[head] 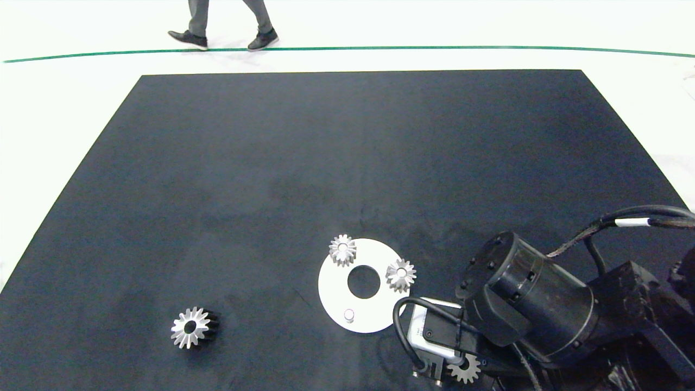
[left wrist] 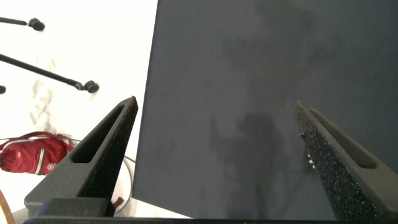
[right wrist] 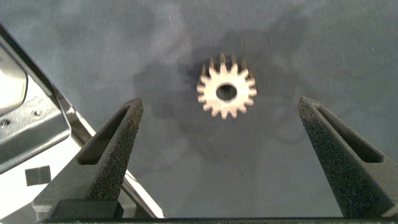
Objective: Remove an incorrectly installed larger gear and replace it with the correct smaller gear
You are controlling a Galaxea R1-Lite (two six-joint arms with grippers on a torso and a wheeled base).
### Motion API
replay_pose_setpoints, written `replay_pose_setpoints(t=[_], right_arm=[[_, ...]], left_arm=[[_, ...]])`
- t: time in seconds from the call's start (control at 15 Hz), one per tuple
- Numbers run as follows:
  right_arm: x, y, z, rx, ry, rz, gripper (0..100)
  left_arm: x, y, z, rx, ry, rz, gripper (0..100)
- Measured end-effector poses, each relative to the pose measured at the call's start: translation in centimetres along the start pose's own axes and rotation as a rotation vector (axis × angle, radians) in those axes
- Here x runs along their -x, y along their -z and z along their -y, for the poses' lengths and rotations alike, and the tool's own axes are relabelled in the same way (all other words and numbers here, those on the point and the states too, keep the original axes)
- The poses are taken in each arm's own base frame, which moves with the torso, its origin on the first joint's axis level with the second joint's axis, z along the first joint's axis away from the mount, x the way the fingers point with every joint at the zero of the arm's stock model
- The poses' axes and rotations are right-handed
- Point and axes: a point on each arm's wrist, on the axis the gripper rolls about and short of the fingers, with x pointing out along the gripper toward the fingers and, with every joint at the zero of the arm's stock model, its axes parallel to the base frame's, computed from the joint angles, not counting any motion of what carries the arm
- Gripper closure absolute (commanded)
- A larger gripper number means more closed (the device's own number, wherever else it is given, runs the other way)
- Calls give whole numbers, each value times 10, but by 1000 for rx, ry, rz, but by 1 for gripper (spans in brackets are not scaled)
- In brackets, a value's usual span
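My right arm point(head: 543, 304) reaches in at the frame's lower right, its hand point(right wrist: 227, 162) spread wide, pointing down. My left hand point(left wrist: 217, 162) is spread wide too.

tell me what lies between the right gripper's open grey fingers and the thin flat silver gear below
Nothing: in the right wrist view, only bare black mat separates the right gripper from the thin flat silver gear.

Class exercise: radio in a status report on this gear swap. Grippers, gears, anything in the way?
Right gripper open above the smaller gear, nothing blocking. Left gripper open, idle over bare mat. Larger gear lies off the white disc.
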Motion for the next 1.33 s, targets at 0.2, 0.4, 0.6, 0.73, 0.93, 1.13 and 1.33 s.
replay_pose_setpoints(t=[0.2, 0.4, 0.6, 0.73, 0.93, 1.13, 1.33], right_arm=[[-8, -2, -1, 4, -3, -21, 0], [-13, -3, -2, 9, 1, -42, 0], [-19, -3, -1, 6, 11, -64, 0], [-23, -2, 0, 3, 13, -80, 2], [-27, -1, 2, -2, 12, -96, 9], [-29, -1, 2, -1, 16, -103, 15], [-30, -1, 2, 2, 26, -111, 21]], left_arm=[[0, 0, 0, 0, 0, -1, 0], [0, 1, 0, -1, 0, -2, 0], [0, 1, 0, -1, 0, -2, 0], [0, 1, 0, -1, 0, -2, 0], [0, 1, 0, -7, 0, -3, 0], [0, 1, 0, -14, -1, -3, 0], [0, 1, 0, -13, -1, -2, 0]])
